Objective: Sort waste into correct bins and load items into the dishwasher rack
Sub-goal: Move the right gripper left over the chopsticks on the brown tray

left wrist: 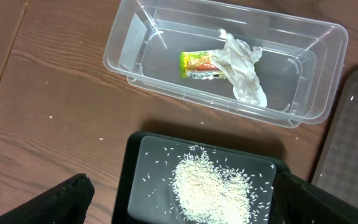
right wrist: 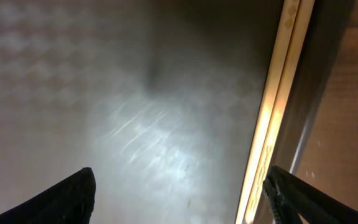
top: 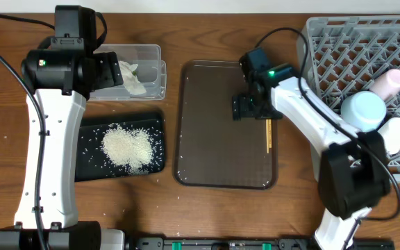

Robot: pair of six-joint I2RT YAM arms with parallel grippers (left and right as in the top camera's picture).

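The rice (top: 125, 147) is heaped in the black tray (top: 89, 132). The napkin (left wrist: 244, 68) and the yellow-green wrapper (left wrist: 199, 65) lie in the clear tub (top: 148, 52). My left gripper (left wrist: 182, 180) is open and empty, high over the tub (left wrist: 135, 37) and the rice (left wrist: 213, 186). My right gripper (top: 250, 105) is open and low over the brown tray. The chopsticks (right wrist: 278, 106) lie just inside its right finger and also show overhead (top: 269, 134). The pink cup (top: 389, 82), light-blue bowl (top: 363, 110) and white cup (top: 396, 132) sit in the grey rack (top: 339, 55). The dark-blue bowl is not clearly visible.
The brown serving tray (top: 214, 160) lies in the middle of the wooden table, between the bins and the rack. Loose rice grains are scattered on the black tray (left wrist: 135, 186) and on the wood around it.
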